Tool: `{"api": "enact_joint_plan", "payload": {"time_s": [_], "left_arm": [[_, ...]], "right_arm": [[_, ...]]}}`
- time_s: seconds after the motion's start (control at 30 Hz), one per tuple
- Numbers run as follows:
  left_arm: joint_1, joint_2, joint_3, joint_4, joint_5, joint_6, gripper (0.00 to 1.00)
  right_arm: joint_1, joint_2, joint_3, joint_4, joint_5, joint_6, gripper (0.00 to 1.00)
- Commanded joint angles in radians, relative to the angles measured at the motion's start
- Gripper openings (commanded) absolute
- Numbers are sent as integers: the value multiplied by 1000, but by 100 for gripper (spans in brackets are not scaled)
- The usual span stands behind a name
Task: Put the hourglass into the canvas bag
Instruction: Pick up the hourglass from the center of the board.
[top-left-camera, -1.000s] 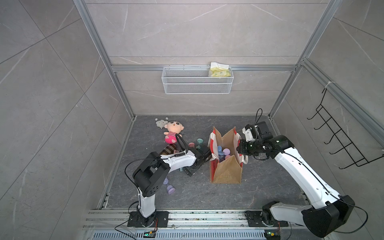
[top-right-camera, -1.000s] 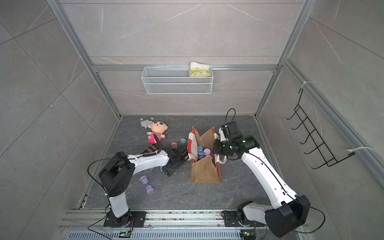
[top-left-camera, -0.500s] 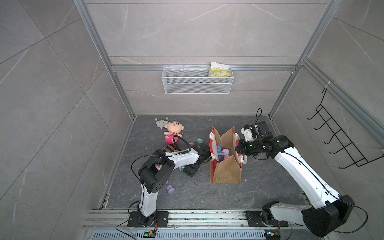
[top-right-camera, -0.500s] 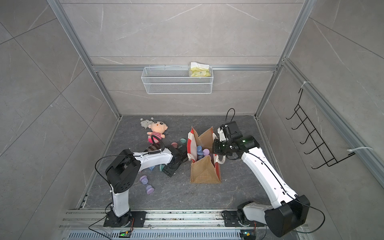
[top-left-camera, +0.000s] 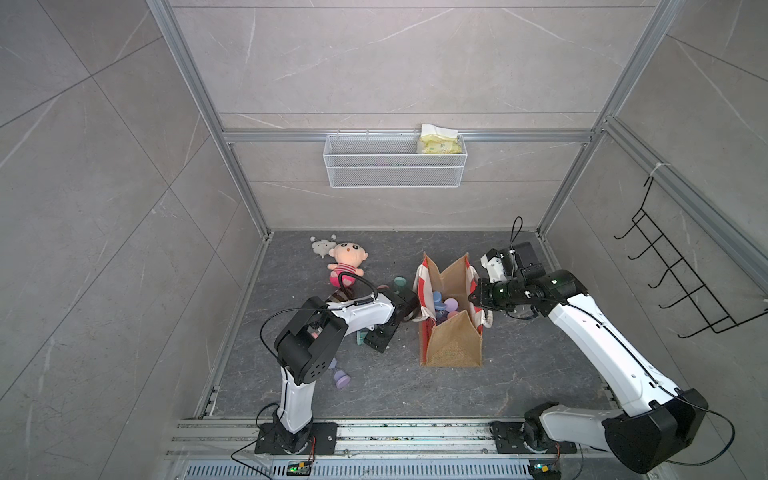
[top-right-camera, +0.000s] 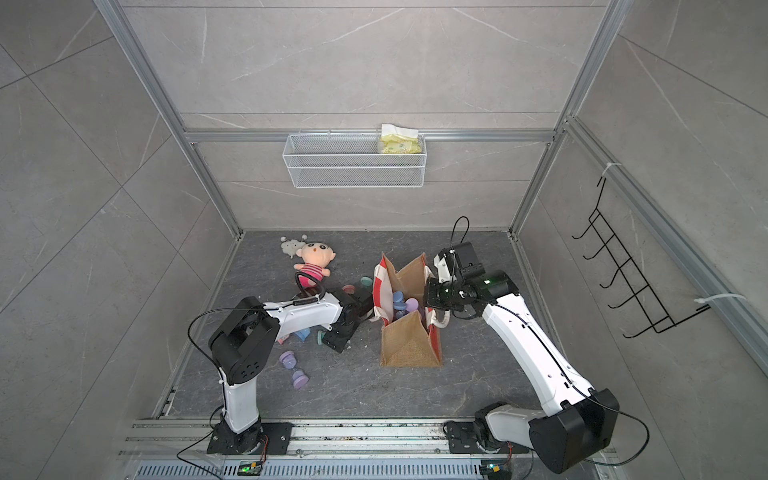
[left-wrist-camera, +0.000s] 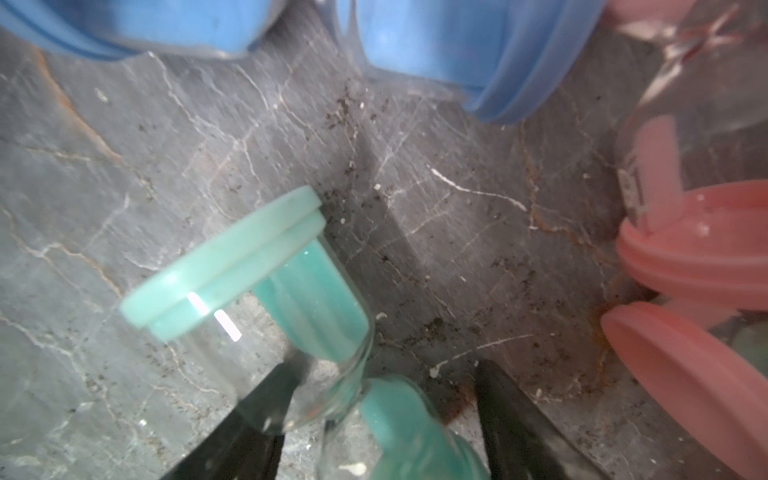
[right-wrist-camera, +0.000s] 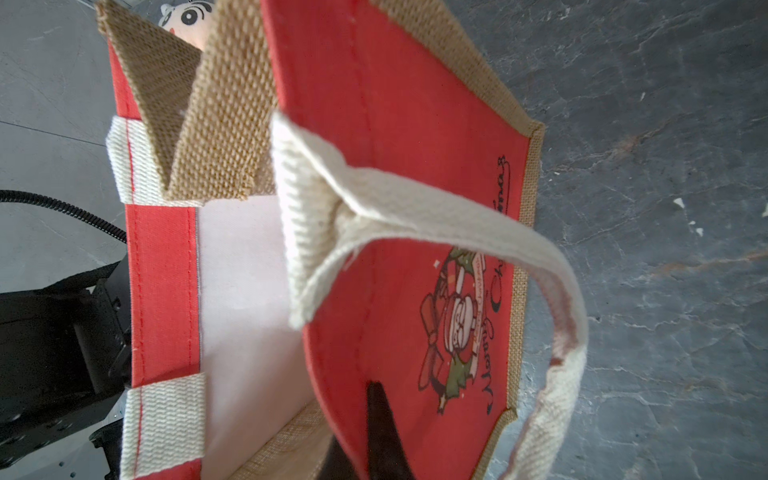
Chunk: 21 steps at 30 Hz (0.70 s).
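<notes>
A teal hourglass (left-wrist-camera: 307, 286) lies tilted on the dark floor, and its glass neck sits between the fingers of my left gripper (left-wrist-camera: 386, 370). The jaws are open: one finger is close to the glass and the other stands apart. In both top views this gripper (top-left-camera: 365, 337) (top-right-camera: 326, 336) is low on the floor, left of the canvas bag (top-left-camera: 451, 345) (top-right-camera: 409, 347). The bag stands upright and open, with several hourglasses (top-left-camera: 442, 305) inside. My right gripper (top-left-camera: 471, 297) (right-wrist-camera: 357, 415) is shut on the bag's red panel (right-wrist-camera: 399, 166) at the rim.
Blue (left-wrist-camera: 436, 45) and pink (left-wrist-camera: 685, 257) hourglasses lie just beyond the teal one. A purple hourglass (top-left-camera: 336, 374) lies nearer the front. A plush doll (top-left-camera: 347, 264) sits at the back left. A wire basket (top-left-camera: 395, 162) and a hook rack (top-left-camera: 673, 282) hang on the walls.
My left gripper has moved away from the bag, down toward the floor hourglasses at the front left, and its jaws have narrowed. The right arm and the bag have stayed still.
</notes>
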Motion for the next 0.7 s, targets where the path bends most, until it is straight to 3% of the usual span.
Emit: {"api": "enact_joint_plan", "payload": {"time_s": [0.0, 0.33, 0.5, 0.67], "left_arm": [[10, 28, -24, -4, 11, -4, 61], [-2, -29, -61, 20, -7, 54, 43], [-9, -59, -75, 60, -6, 128, 30], [-15, -100, -88, 61, -35, 187, 23]], "right_arm": [[-3, -2, 13, 34, -35, 5, 0], [-4, 1, 19, 29, -11, 10, 0], [-4, 3, 14, 34, -11, 22, 0], [-4, 4, 17, 24, 8, 20, 0]]}}
